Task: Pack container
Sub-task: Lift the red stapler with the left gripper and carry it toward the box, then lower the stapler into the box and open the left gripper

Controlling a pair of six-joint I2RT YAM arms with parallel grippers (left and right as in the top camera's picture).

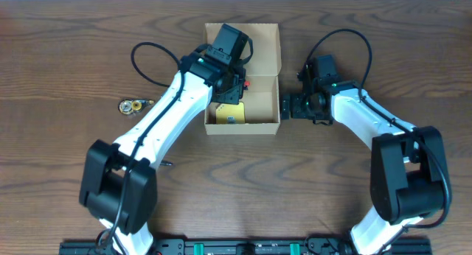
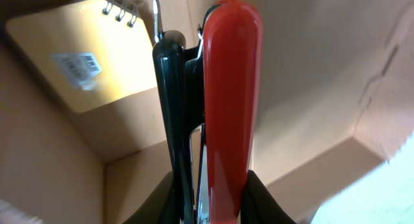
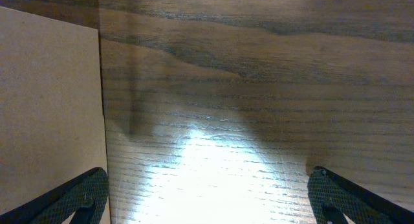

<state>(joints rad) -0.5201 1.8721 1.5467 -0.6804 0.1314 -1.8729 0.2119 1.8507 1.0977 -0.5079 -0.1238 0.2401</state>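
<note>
Cardboard box (image 1: 243, 127) sits mid-table (image 1: 74, 56), lid flap open and lying flat on the far side.

L gripper (image 1: 242, 83) is above the box. It's clamped on a red/black stapler (image 2: 229, 88), which stands upright, pinched at its lower end betw. the two fingers (image 2: 262, 201). From overhead only a bit of the stapler's red (image 1: 248, 84) shows beside the wrist. Can't tell if the stapler touches the box floor.

Spiral notepad (image 1: 230, 113), yellow, lies flat in the box's near-left part. L wrist cam shows it (image 2: 116, 68) beside the stapler, w/ a barcode sticker (image 2: 77, 65) on the cover and the wire rings at one edge.

R gripper (image 1: 293, 105) is just outside the box's right wall (image 3: 48, 101), low over bare wood (image 3: 259, 88). Its fingers (image 3: 84, 195) are spread wide w/ nothing betw. them. Contact w/ the wall unclear.

Small round metal item (image 1: 133, 105) lies well left of the box; too small to ID.
</note>
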